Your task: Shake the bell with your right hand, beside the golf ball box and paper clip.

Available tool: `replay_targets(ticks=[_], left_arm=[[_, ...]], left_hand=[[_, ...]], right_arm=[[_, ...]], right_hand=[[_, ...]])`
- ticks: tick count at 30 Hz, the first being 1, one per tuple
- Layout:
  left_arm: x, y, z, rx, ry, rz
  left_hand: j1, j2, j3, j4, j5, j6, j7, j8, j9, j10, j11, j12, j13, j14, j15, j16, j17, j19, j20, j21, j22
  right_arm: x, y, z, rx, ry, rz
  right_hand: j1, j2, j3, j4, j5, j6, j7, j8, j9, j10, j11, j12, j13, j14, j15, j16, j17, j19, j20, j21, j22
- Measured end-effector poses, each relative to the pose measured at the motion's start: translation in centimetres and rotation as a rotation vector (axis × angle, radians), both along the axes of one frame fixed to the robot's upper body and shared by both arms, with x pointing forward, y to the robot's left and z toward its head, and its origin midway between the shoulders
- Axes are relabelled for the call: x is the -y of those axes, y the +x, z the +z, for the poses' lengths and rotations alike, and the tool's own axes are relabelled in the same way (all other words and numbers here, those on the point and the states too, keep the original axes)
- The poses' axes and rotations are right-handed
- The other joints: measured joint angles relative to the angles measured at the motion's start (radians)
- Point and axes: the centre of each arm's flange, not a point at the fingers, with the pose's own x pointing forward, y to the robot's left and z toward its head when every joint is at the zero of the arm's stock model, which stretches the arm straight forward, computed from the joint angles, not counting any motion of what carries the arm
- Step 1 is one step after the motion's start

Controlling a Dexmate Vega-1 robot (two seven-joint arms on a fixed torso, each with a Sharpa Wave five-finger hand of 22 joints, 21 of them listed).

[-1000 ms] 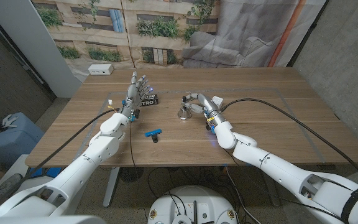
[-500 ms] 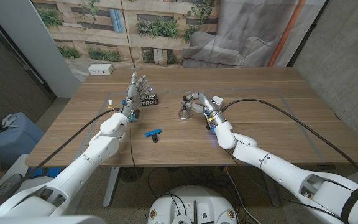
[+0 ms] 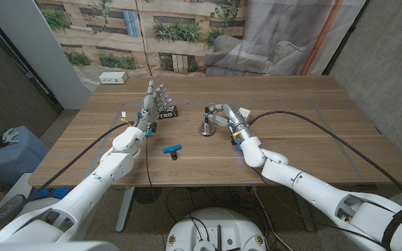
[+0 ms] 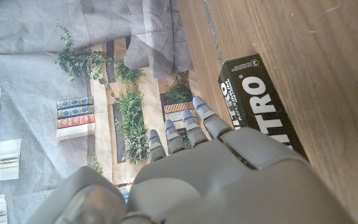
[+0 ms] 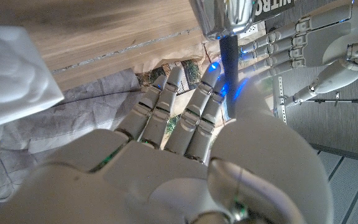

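A small silver bell [image 3: 205, 127] with a dark handle sits near the middle of the table. My right hand [image 3: 224, 116] pinches the handle [image 5: 229, 59] between thumb and fingers, with the bell's silver body [image 5: 224, 15] low over the wood. Whether the bell touches the table I cannot tell. To its left lies the black golf ball box [image 3: 167, 111], lettered white [image 4: 260, 102]. My left hand [image 3: 153, 100] stands upright beside the box, fingers apart and holding nothing [image 4: 229, 180]. The blue paper clip [image 3: 172, 148] lies nearer the front edge.
A white power strip [image 3: 113, 78] lies at the table's far left corner. Black cables [image 3: 306, 120] run over the table along both arms. A blue container [image 3: 5, 150] stands on the floor off the left side.
The bell has tipped and shifted very slightly in my right hand. My left hand, the box and the clip stay where they were.
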Motion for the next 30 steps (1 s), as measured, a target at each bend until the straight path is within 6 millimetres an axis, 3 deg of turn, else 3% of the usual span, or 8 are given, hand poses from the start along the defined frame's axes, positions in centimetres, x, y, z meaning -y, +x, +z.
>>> replay_targets(ticks=[7, 30], left_arm=[[0.0, 0.0, 0.0, 0.0, 0.0, 0.0], [0.0, 0.0, 0.0, 0.0, 0.0, 0.0]], left_hand=[[0.0, 0.0, 0.0, 0.0, 0.0, 0.0, 0.0, 0.0, 0.0, 0.0, 0.0, 0.0, 0.0, 0.0, 0.0, 0.0, 0.0, 0.0, 0.0, 0.0, 0.0], [0.0, 0.0, 0.0, 0.0, 0.0, 0.0, 0.0, 0.0, 0.0, 0.0, 0.0, 0.0, 0.0, 0.0, 0.0, 0.0, 0.0, 0.0, 0.0, 0.0, 0.0]], right_arm=[[0.0, -0.1, 0.2, 0.01, 0.011, 0.006], [0.8, -2.1, 1.8, 0.056, 0.084, 0.012]], right_hand=[[0.013, 0.002, 0.0, 0.0, -0.004, 0.007, 0.007, 0.01, 0.0, 0.017, -0.001, 0.0, 0.0, 0.018, -0.004, 0.004, 0.0, 0.0, 0.0, 0.0, 0.005], [0.034, -0.005, 0.0, 0.0, -0.015, 0.009, 0.009, 0.009, 0.0, 0.031, -0.001, -0.008, 0.0, 0.032, -0.014, 0.004, 0.002, 0.034, 0.002, 0.008, 0.005]])
